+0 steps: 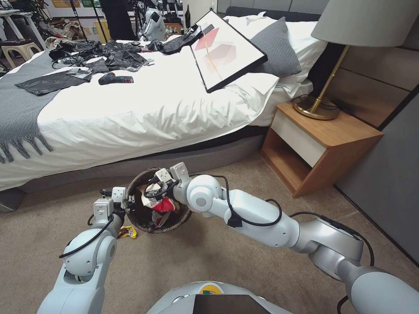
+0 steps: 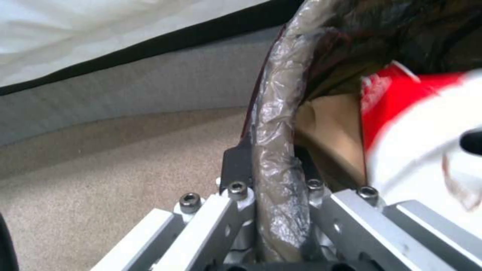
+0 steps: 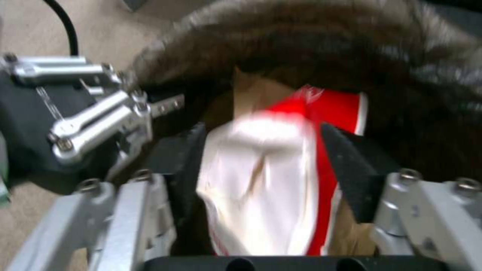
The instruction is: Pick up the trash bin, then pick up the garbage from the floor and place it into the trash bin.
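A: Where's the trash bin (image 1: 140,216)?

B: On the carpet (image 1: 209,257) just in front of the bed (image 1: 144,109), between our two arms. Dark bag liner folded over the rim. Nightstand (image 1: 323,148) with the lamp (image 1: 331,65) sits off to our right.

A: Left gripper (image 1: 127,201)?

B: At the bin's left rim. In the left wrist view our jaws are closed onto the bag-covered rim (image 2: 278,150), one finger (image 2: 236,165) outside the wall, the other inside. So we've got the bin pinched by its edge.

A: Right gripper (image 1: 152,192)?

B: Over the bin mouth, reaching in from the right. In the right wrist view the black pads (image 3: 351,165) sit on either side of a crushed red-and-white paper cup (image 3: 271,180), jaws about halfway open. The left pad looks to be against the cup; on the right pad we can't tell if it's touching. The cup is blurred there.

A: So gripped or loose?

B: We can't tell. The cup sits between the fingers, inside the rim line.

A: Anything else in the bin?

B: Tan paper scrap (image 3: 251,90) behind the cup, plus more red-and-white litter in the head view.

A: Floor?

B: One yellow snack wrapper (image 1: 127,232) on the carpet, just beside the bin base, near our left forearm.
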{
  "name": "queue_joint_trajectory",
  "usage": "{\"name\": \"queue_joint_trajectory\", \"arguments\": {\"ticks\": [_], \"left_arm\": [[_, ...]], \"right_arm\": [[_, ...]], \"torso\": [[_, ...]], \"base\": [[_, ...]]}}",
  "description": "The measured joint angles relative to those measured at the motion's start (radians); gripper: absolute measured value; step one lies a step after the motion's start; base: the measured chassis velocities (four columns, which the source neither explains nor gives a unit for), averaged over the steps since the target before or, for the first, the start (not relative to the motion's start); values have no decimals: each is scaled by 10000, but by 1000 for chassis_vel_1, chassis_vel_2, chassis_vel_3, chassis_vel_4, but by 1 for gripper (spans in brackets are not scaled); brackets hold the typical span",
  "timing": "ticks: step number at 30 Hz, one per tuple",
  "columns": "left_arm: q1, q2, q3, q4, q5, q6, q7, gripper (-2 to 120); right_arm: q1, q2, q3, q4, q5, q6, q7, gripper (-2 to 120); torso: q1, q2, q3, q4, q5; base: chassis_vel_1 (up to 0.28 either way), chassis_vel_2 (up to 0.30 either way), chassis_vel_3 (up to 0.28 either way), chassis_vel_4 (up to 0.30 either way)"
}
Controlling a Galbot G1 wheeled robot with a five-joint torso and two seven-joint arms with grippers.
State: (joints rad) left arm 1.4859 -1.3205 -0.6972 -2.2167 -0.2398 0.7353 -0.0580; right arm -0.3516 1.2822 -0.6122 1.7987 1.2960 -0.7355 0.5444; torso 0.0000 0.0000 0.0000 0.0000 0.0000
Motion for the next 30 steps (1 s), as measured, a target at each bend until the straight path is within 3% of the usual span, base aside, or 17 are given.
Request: {"name": "queue_joint_trajectory", "arguments": {"ticks": [10, 20, 23, 26, 27, 30], "left_arm": [[54, -5, -4, -43, 0, 0, 12, 3], [8, -37, 10, -36, 0, 0, 21, 3], [29, -61, -19, -70, -2, 0, 39, 3], [57, -46, -105, -117, -5, 0, 72, 3], [57, -46, -105, -117, -5, 0, 72, 3], [50, 0, -197, -260, -19, 0, 138, 3]], "right_arm": [[287, 7, 364, 252, 190, 0, 160, 96], [767, -354, 1449, 943, 503, 1, 507, 100], [581, -747, 2227, 1398, 296, 4, 486, 100], [-360, -2007, 3604, 2247, -442, 15, 257, 100], [-360, -2007, 3604, 2247, -442, 15, 257, 100], [-2733, -3440, 6565, 3409, -2648, 198, -517, 100]], "torso": [[0, 0, 0, 1, 1], [0, 0, 0, 3, 1], [0, 0, 0, 6, 1], [0, 0, 0, 4, 6], [0, 0, 0, 4, 6], [0, 0, -1, -3, 7]], "base": [[0, 0, 0, 0], [0, 0, 0, 0], [0, 0, 0, 0], [0, 0, 0, 0], [0, 0, 0, 0], [0, 0, 0, 0]]}}
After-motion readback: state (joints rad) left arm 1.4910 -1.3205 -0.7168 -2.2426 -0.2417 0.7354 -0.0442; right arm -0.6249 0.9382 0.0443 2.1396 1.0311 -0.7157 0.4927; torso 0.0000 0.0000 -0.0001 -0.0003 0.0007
